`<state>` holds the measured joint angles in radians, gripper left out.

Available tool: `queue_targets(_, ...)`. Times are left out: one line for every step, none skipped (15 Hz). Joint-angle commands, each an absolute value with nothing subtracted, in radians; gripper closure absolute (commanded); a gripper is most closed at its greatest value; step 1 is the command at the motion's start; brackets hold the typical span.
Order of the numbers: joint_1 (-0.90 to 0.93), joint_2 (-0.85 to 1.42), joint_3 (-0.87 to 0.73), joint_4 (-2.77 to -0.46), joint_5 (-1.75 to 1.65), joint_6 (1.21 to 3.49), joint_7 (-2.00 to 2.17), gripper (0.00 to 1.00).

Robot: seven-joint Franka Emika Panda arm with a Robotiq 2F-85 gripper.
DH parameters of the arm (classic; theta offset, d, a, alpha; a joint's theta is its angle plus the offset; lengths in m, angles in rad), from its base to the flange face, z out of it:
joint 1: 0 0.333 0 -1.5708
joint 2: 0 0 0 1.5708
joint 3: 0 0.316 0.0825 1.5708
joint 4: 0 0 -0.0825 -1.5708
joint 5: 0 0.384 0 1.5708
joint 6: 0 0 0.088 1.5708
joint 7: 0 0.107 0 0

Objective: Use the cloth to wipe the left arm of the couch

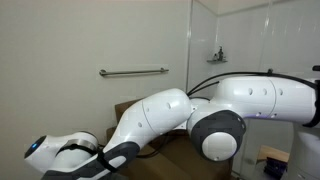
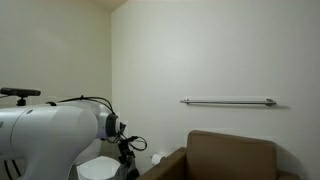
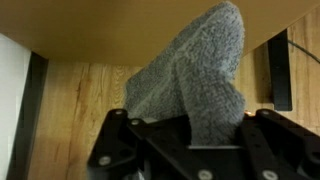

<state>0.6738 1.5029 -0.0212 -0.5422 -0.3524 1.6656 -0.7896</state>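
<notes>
- The jaws are shut on the soft grey fleecy cloth (image 3: 190,80). In the wrist view it bulges out from between them at 6 o'clock and rises toward 1 o'clock.
- A flat tan-brown surface (image 3: 110,25) fills that view's 12 o'clock edge and looks like couch upholstery. I cannot tell whether the cloth tip touches it or only overlaps it.
- The small tan-brown upholstered couch (image 2: 230,155) sits at 5 o'clock in an exterior view. Its boxy near arm (image 2: 165,166) slopes toward 7 o'clock, and I cannot confirm this is the left arm.
- Risk: only a narrow pinch seems to hold the cloth. Hard dragging across upholstery could tug it free or bunch it, so the jaws rub instead of the fabric.
- Risk: the bulky white robot arm (image 1: 160,115) hides most of the couch in an exterior view. A wide sweep could press a link into the backrest.
- Risk: a small white object (image 2: 157,157), perhaps a paper roll, stands just beside the couch arm and could be knocked.
- Room: the light wooden floor (image 3: 70,110) lies open at 9 o'clock. The steel wall bar (image 2: 228,101) sits well above the couch, and the wall closes off the far side.
</notes>
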Motion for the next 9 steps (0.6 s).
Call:
queue_targets(0.635, 1.504, -0.010, -0.600, -0.350, 1.651, -0.843, 0.96)
queue_targets(0.621, 1.506, -0.006, -0.618, -0.347, 1.644, -0.842, 0.96)
queue_targets(0.608, 1.507, -0.011, -0.641, -0.352, 1.635, -0.829, 0.96)
queue_targets(0.600, 1.478, -0.029, -0.719, -0.362, 1.655, -0.805, 0.96)
queue_targets(0.587, 1.474, -0.042, -0.752, -0.370, 1.661, -0.794, 0.96)
queue_targets(0.577, 1.470, -0.065, -0.790, -0.381, 1.671, -0.779, 0.96)
queue_targets(0.566, 1.465, -0.091, -0.827, -0.397, 1.683, -0.765, 0.96)
queue_targets(0.552, 1.460, -0.111, -0.865, -0.405, 1.699, -0.762, 0.96)
queue_targets(0.540, 1.454, -0.135, -0.908, -0.415, 1.720, -0.755, 0.96)
